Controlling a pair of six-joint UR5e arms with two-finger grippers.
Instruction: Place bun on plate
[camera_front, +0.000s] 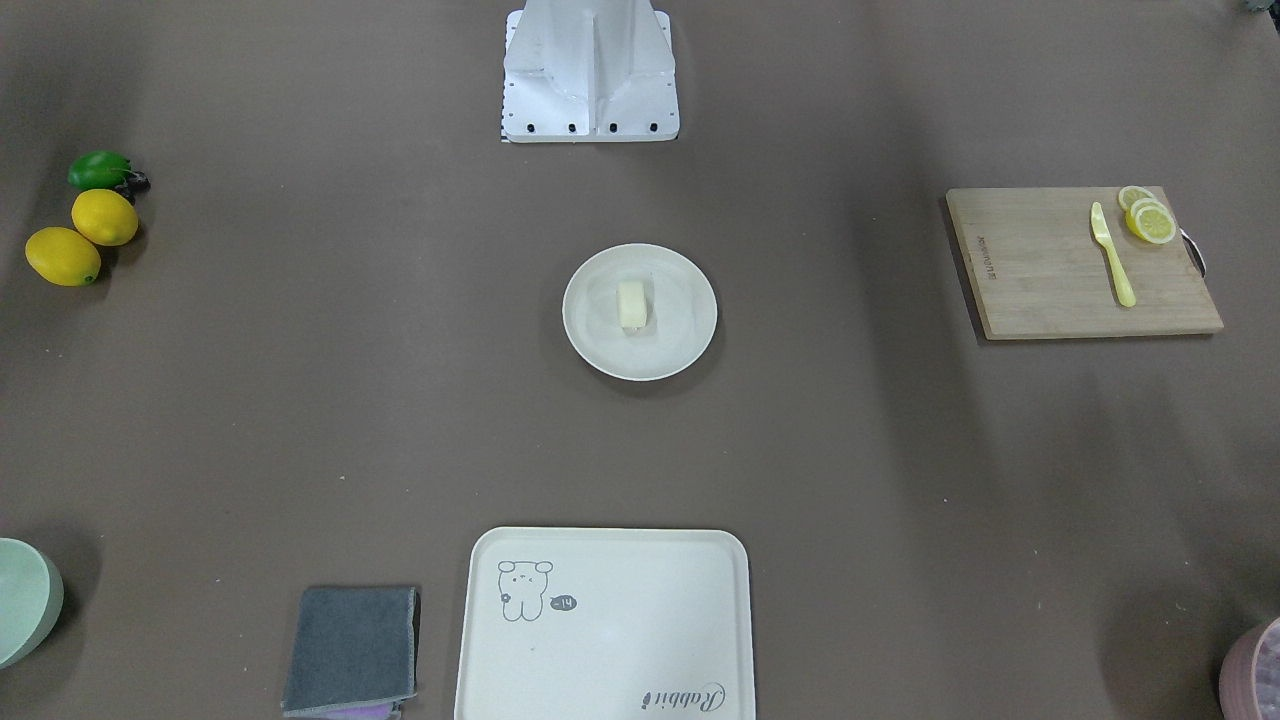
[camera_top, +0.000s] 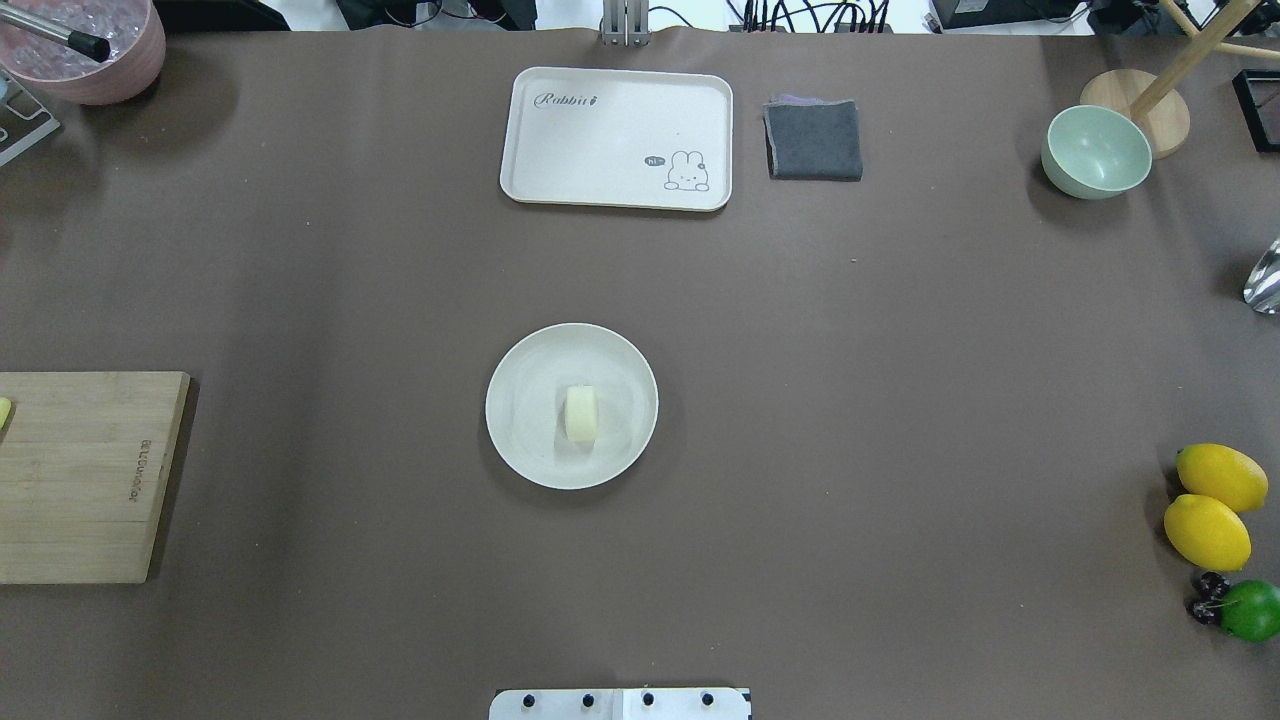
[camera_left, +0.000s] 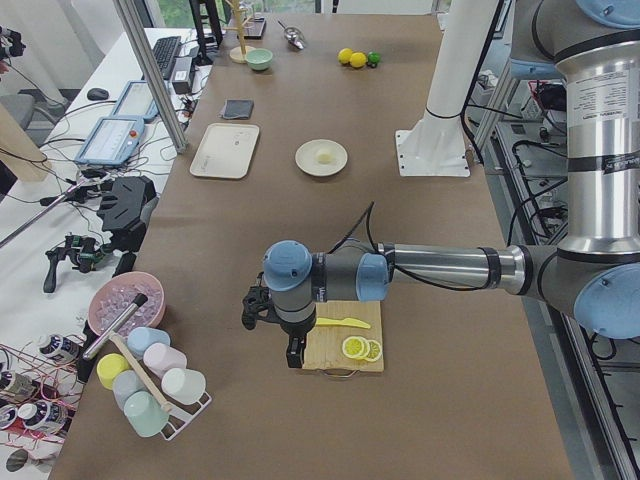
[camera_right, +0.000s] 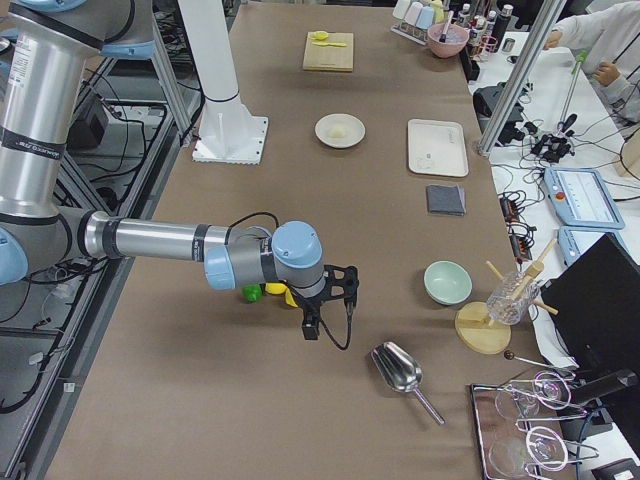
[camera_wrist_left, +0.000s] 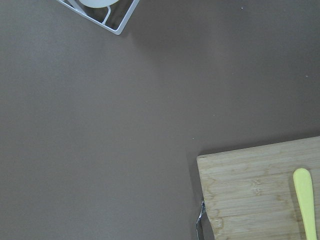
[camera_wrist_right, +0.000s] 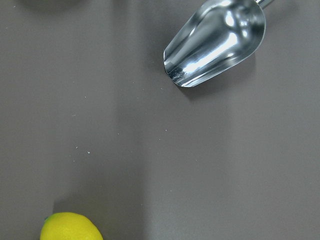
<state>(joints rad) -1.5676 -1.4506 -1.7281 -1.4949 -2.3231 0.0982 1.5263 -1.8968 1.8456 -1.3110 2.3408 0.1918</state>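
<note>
The bun (camera_front: 634, 304) lies on the plate (camera_front: 690, 340), bare table (camera_front: 400, 420) all around. My left pincer (camera_left: 293, 352) hangs by the board (camera_left: 325, 350), my right pincer (camera_right: 312, 325) by the lemons (camera_top: 1207, 532); both are spread wide.

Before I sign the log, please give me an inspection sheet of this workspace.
Surface: brown table cover, no spills seen.
Job's things: bun lies on plate, near its middle.
Clutter: cutting board with lemon slices and knife; tray; grey cloth; green bowl; lemons; scoop.
Grippers: left gripper by the board's corner, right gripper near the lemons; both open.
Cables: black cable at each wrist.
Surroundings: person's arm at a side bench.
</note>
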